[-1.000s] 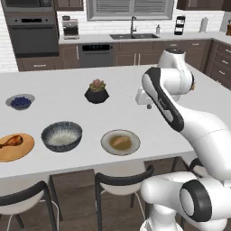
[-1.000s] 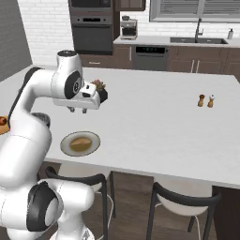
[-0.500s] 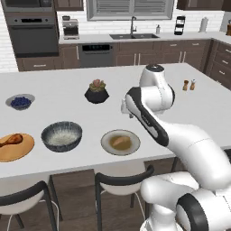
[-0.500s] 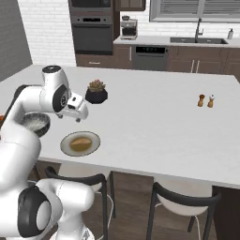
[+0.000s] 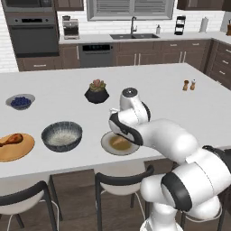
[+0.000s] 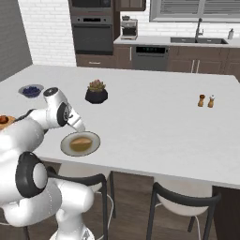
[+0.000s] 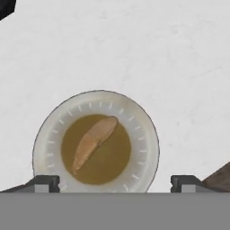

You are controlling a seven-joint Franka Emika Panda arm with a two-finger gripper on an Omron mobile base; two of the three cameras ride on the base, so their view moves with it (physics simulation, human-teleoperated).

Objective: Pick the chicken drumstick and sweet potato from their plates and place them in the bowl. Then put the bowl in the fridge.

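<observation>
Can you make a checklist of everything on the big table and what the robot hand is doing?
Surface: white island counter, smooth.
Job's things: sweet potato lies on the grey plate; chicken drumstick on the orange plate; dark speckled bowl between the plates.
Clutter: berry bowl, potted plant, two shakers.
Gripper: gripper open, above the sweet potato, holding nothing.
Cables: nothing seen.
Surroundings: wall oven, sink, stools.
</observation>
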